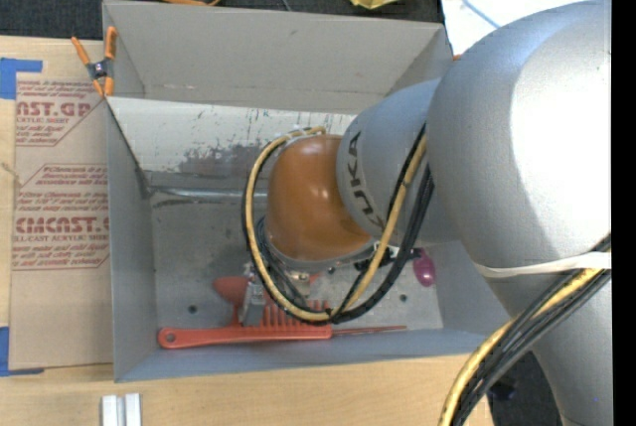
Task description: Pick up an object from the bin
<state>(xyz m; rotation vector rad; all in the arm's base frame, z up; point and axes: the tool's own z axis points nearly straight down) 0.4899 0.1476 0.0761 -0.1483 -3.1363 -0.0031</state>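
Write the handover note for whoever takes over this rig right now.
Gripper: low in the grey metal bin, just above the toothed part of the long red plastic comb, which lies along the near wall. Whether it holds anything cannot be seen.
Other things: a small red piece left of the gripper and a small purple round thing to the right.
Done: nothing lifted clear.
Left: grasp one thing and raise it out.

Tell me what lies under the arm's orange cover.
Visible: red comb along the near wall, partly beneath the cables and gripper, not the orange cover; small red piece beside it. The floor directly below is hidden.
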